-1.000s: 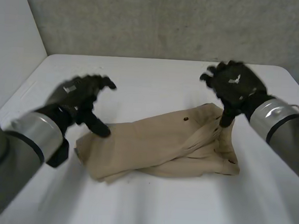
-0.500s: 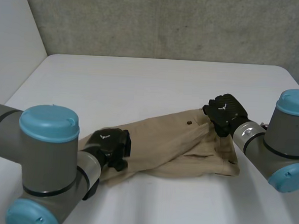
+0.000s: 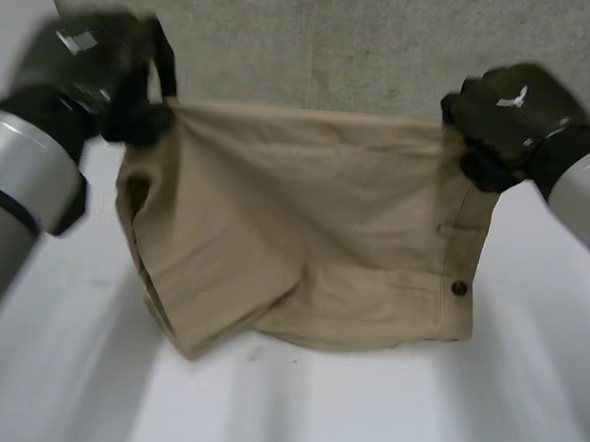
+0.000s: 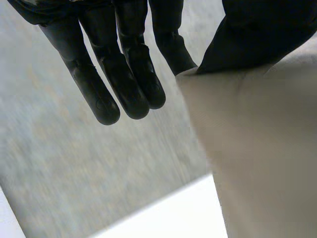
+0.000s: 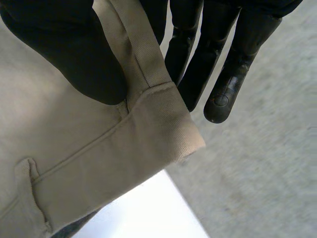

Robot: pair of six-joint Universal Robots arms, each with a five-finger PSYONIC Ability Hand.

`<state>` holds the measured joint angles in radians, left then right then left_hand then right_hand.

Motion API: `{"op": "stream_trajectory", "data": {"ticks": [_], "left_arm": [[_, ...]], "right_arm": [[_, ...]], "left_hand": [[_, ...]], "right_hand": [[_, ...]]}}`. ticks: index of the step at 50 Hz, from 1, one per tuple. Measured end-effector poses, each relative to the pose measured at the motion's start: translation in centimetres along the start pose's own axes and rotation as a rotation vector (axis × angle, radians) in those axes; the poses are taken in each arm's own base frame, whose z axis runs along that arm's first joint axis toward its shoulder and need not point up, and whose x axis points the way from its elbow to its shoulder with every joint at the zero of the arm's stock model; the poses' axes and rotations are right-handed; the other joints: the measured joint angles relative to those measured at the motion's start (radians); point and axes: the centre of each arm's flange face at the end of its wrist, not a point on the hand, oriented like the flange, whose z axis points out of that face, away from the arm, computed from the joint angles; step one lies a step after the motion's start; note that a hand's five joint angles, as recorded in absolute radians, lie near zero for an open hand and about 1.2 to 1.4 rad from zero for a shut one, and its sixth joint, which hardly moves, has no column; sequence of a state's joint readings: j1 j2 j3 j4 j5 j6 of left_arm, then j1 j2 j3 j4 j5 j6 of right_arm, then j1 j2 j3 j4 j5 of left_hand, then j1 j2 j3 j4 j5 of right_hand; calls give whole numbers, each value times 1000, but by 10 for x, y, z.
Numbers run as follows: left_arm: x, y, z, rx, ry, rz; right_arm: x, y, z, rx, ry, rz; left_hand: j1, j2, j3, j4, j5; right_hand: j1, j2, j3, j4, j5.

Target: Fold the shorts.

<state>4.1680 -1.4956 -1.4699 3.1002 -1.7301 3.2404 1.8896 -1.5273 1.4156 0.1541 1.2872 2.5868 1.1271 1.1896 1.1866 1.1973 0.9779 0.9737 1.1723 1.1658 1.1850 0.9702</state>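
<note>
The tan shorts (image 3: 305,217) hang spread between my two hands above the white table (image 3: 364,406), their lower edge resting on it. My left hand (image 3: 109,69) pinches the top left corner of the cloth between thumb and a finger; in the left wrist view the thumb (image 4: 257,34) presses the shorts (image 4: 257,148) while the other fingers (image 4: 124,69) stay straight. My right hand (image 3: 507,119) grips the top right corner at the waistband. Its thumb (image 5: 69,54) clamps the shorts' waistband (image 5: 133,134) against the fingers (image 5: 223,74). A dark button (image 3: 458,288) shows on the right side.
A grey wall (image 3: 336,43) stands behind the table. A white side panel (image 3: 13,3) rises at the left. Bare tabletop lies in front of the shorts and to the right of them.
Both hands closed on the shorts lying crumpled on the table and lifted them up and apart, so the cloth now hangs spread out between them.
</note>
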Motion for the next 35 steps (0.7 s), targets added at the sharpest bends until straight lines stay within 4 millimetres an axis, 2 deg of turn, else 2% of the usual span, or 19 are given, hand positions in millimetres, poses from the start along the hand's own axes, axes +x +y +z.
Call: {"op": "stream_trajectory", "data": {"ticks": [2, 6, 10, 14, 18, 20, 21, 22, 25, 28, 29, 30, 31, 32, 35], "left_arm": [[-5, -24, -8, 62, 11, -10], [-7, -52, -24, 140, 56, -19], [-7, -65, -34, 172, 91, -20], [-7, -60, -30, 152, 107, -15], [-8, -38, -6, 77, 97, -6], [-10, -11, 22, 3, 80, 2], [-10, -11, 22, 3, 80, 2], [-12, 8, 43, -43, 68, 7], [-14, 40, 78, -98, 54, 13], [-15, 64, 108, -107, 45, 18], [-16, 75, 123, -101, 39, 21], [-16, 78, 128, -98, 38, 22], [-18, 89, 145, -76, 30, 28], [-19, 94, 155, -59, 25, 32], [-21, 102, 180, 10, 12, 44]], "right_arm": [[6, -19, -15, 31, 16, 10], [12, -41, -37, 56, 31, 27], [16, -54, -53, 47, 26, 46], [16, -52, -52, 4, 0, 67], [13, -36, -32, -53, -36, 87], [9, -18, -8, -96, -64, 102], [9, -18, -8, -96, -64, 102], [6, -4, 11, -112, -76, 108], [1, 19, 44, -115, -78, 108], [0, 37, 72, -85, -52, 96], [-1, 46, 87, -60, -29, 86], [-1, 50, 92, -49, -20, 82], [0, 59, 109, -8, 22, 66], [0, 60, 112, 0, 30, 63], [1, 71, 139, 105, 132, 26]], "left_hand": [[0, 3, 0, 0, 0], [0, 3, 0, 0, 0], [0, 3, 0, 0, 0], [0, 5, 2, 0, 0], [0, 5, 4, 0, 0], [0, 6, 4, 0, 0], [0, 6, 4, 0, 0], [0, 6, 4, 0, 0], [0, 6, 4, 1, 0], [0, 6, 4, 1, 0], [0, 7, 4, 3, 0], [0, 7, 4, 3, 0], [0, 7, 5, 4, 0], [0, 7, 5, 4, 0], [0, 7, 5, 4, 0]], "right_hand": [[0, 0, 4, 0, 0], [0, 0, 9, 0, 1], [0, 0, 9, 0, 5], [7, 0, 9, 0, 9], [7, 0, 9, 2, 13], [7, 0, 9, 4, 12], [7, 0, 9, 4, 12], [7, 0, 9, 5, 13], [7, 0, 9, 5, 13], [7, 0, 9, 5, 13], [7, 0, 9, 5, 13], [7, 0, 9, 5, 13], [7, 0, 9, 5, 13], [7, 0, 9, 5, 13], [7, 0, 9, 5, 13]]}}
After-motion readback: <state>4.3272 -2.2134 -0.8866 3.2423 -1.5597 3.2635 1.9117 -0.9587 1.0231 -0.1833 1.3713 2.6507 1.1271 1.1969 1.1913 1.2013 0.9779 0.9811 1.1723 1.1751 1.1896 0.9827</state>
